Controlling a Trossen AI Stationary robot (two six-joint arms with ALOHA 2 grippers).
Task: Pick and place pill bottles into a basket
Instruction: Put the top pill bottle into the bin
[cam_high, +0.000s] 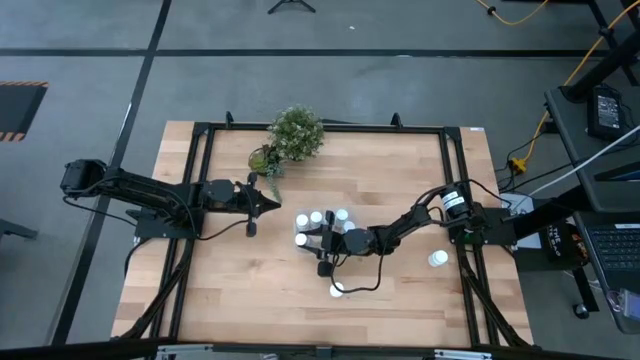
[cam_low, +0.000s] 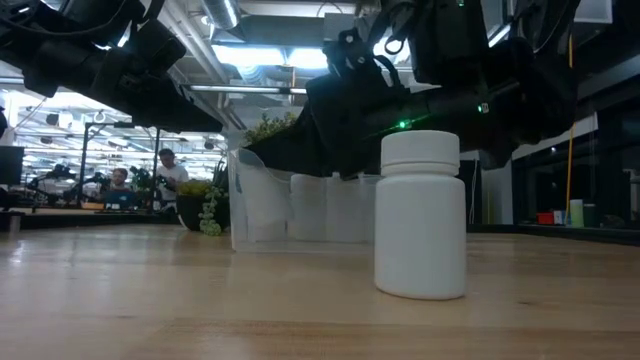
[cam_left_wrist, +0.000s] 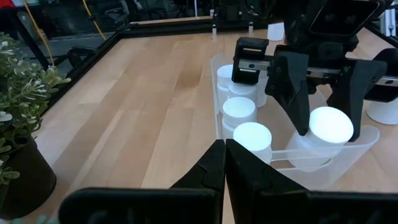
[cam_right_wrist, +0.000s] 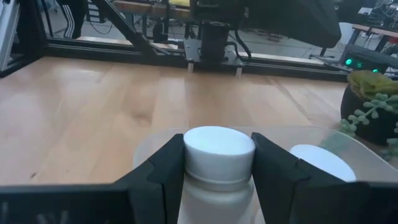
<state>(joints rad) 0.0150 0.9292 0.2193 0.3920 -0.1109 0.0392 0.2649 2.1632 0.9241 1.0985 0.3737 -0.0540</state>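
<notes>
Right gripper (cam_right_wrist: 219, 180) hides its pill bottle (cam_right_wrist: 219, 152) body; basket (cam_left_wrist: 364, 146) partly blocked.

I saw the pale wooden plank table (cam_high: 230, 275) carrying a clear plastic rectangular basket (cam_high: 303, 229) mid-table, a small potted green plant (cam_high: 292, 135) at its far edge, and two loose white cylindrical pill bottles (cam_high: 438, 259).

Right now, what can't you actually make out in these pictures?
- Number of pill bottles in the basket: high view, the right gripper covers part of it.
- Lower body of the held bottle: right wrist view, cut off by the picture's edge.
- Basket's contents: low view, the standing bottle and dark arms block them.
</notes>
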